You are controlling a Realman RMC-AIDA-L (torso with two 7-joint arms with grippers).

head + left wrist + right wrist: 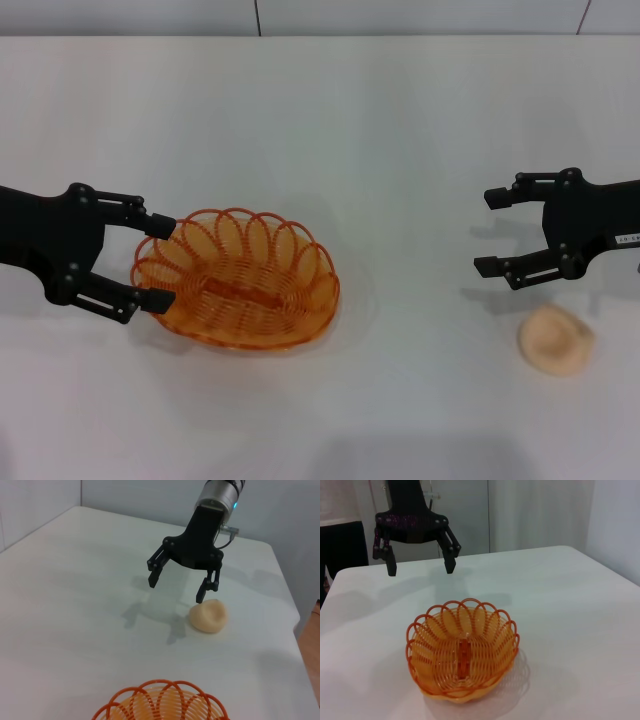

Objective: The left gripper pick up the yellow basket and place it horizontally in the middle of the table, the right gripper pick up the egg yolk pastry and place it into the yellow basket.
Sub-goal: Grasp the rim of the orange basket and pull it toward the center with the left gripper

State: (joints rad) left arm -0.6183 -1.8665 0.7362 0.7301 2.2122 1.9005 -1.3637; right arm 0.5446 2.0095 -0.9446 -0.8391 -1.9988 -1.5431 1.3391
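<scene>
The yellow basket (240, 280) stands upright on the white table (380, 130), left of centre. It also shows in the left wrist view (160, 705) and the right wrist view (462, 650), and it is empty. My left gripper (160, 262) is open at the basket's left rim; in the right wrist view it (421, 566) hangs just beyond the basket, apart from it. The egg yolk pastry (555, 340) lies on the table at the right. My right gripper (490, 232) is open and empty, just above and beside the pastry (208, 616); it also shows in the left wrist view (176, 589).
The table's far edge meets a grey wall (400, 15). In the left wrist view the table's right edge (292, 630) runs close to the pastry. Bare tabletop lies between the basket and the pastry.
</scene>
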